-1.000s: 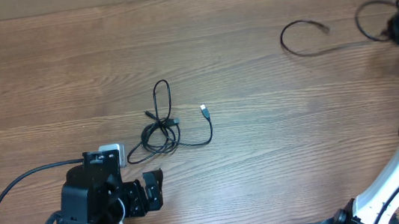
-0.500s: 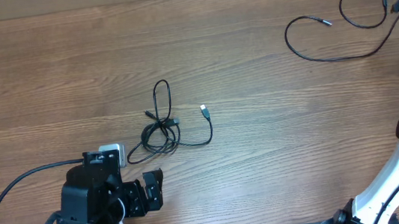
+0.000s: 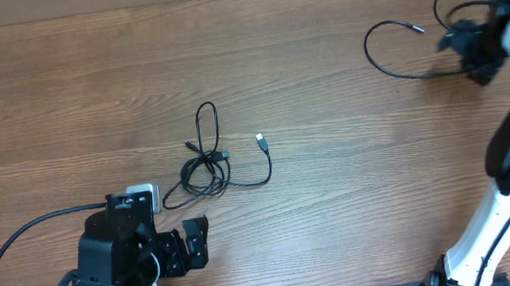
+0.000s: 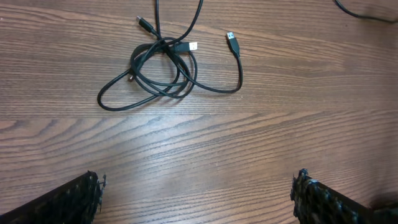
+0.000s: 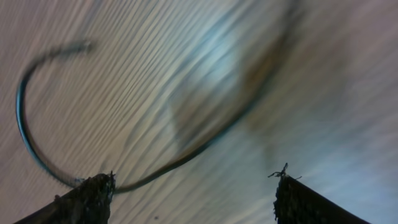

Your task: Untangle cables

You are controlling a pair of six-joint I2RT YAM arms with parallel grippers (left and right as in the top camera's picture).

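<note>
A knot of thin black cables (image 3: 205, 168) lies at the table's middle left, with a loop reaching up and a loose plug (image 3: 262, 141) to its right. The left wrist view shows the same knot (image 4: 163, 67) well ahead of my open left gripper (image 4: 196, 193), which holds nothing. My left gripper (image 3: 194, 243) sits just below the knot. At the far right a separate cable (image 3: 367, 48) lies in a wide arc. My right gripper (image 3: 465, 44) hovers at its right end. In the blurred right wrist view that cable (image 5: 20, 118) curves past the left fingertip of my open right gripper (image 5: 193, 186).
A thick black arm cable (image 3: 15, 238) sweeps along the lower left. The white right arm (image 3: 504, 211) rises along the right edge. A small white camera is mounted on the left arm, left of the knot.
My right gripper went from shut to open, released the separate cable and swung left. That cable has spread into a wider arc. The left arm and the knot have not moved.
</note>
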